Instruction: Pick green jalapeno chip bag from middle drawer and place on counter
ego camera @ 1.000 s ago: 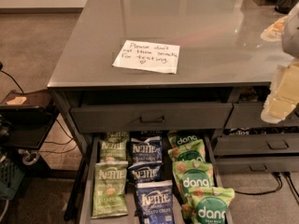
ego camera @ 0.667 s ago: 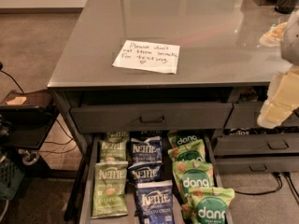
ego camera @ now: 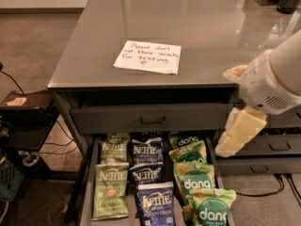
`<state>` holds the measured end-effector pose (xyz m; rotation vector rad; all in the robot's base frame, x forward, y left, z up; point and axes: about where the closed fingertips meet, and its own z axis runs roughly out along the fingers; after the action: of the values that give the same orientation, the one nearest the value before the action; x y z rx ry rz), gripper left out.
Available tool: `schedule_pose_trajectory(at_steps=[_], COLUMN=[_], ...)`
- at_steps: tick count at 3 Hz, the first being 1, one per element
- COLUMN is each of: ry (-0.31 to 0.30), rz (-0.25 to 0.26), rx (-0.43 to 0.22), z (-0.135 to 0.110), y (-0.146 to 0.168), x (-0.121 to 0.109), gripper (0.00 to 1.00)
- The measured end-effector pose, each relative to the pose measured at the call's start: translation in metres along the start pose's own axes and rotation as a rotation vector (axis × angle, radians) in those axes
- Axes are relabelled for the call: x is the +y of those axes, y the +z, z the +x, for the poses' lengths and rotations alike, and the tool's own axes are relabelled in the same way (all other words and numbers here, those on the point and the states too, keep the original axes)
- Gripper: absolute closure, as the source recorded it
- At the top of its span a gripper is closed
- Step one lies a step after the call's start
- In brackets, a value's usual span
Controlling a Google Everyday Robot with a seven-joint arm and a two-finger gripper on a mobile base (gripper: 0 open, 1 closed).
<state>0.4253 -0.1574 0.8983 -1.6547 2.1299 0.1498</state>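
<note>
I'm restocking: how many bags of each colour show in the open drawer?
Olive-green Kettle bags: 3
Dark blue Kettle bags: 4
Brighter green dang bags: 4
Total: 11; overlaps may hide more.
The gripper hangs right of the middle drawer.

A glossy grey counter fills the upper frame. A white handwritten note lies flat near its front edge. The gripper hangs at right, below that edge.
</note>
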Motion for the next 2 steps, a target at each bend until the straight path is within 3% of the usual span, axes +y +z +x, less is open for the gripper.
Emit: schedule_pose_trajectory(at_steps=[2], ry=[-0.011], rz=[-0.124], rx=[-0.155], z=[-0.04], y=[0.12], x=[0.044], gripper=[0.0])
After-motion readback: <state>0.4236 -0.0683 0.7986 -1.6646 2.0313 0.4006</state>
